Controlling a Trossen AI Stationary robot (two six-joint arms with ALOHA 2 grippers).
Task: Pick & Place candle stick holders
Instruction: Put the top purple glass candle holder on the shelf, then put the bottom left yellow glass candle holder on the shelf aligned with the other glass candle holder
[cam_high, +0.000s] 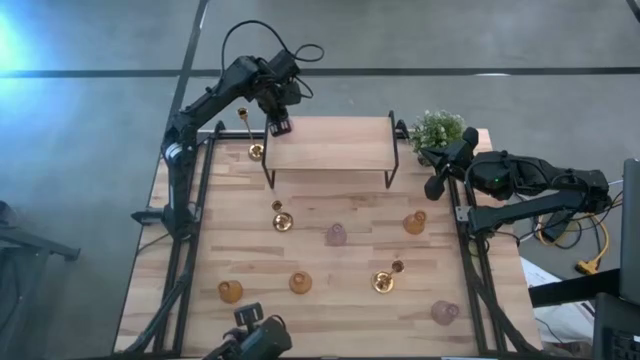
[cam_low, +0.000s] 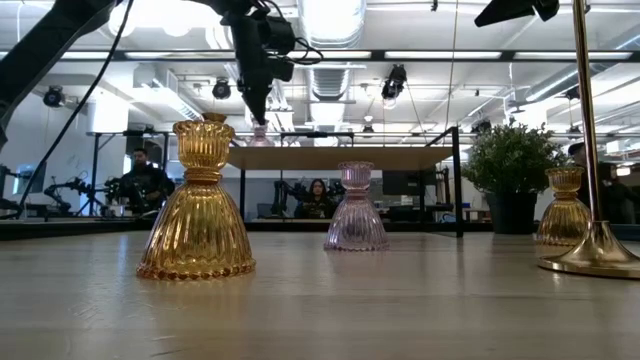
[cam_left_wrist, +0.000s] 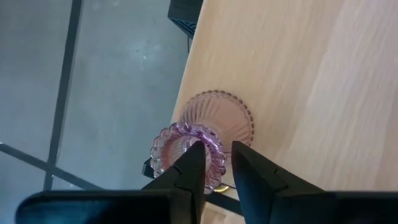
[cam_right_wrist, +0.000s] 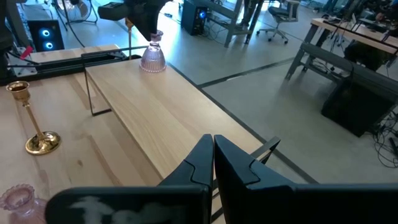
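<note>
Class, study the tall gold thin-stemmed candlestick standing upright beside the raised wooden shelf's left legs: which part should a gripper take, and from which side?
Grip the thin stem of the gold candlestick, midway between cup and round base, coming from the open table side away from the wooden shelf. The stem is narrow; the base is flat and wide.
</note>
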